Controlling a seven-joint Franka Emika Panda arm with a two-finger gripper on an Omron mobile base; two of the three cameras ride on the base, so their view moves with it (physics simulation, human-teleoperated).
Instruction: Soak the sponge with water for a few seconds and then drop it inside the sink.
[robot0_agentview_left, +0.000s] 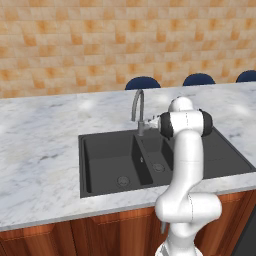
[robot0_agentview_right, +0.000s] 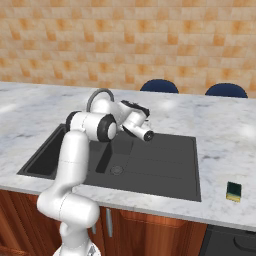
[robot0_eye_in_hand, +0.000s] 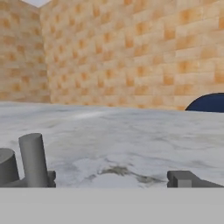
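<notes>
Hand (robot0_eye_in_hand: 116, 179) fingers apart, empty, above sink (robot0_agentview_right: 165, 172); sponge (robot0_agentview_right: 233, 190) well apart on counter (robot0_agentview_right: 225, 135), right.

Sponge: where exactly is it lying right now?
In the right base view, the sponge lies on the counter, right of the sink, near the front edge.

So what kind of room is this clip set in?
A kitchen, rendered rather than real. A black double-basin sink with a curved faucet is set in a marble counter over wood cabinets, against a tiled wall, and a sponge lies on the counter.
</notes>
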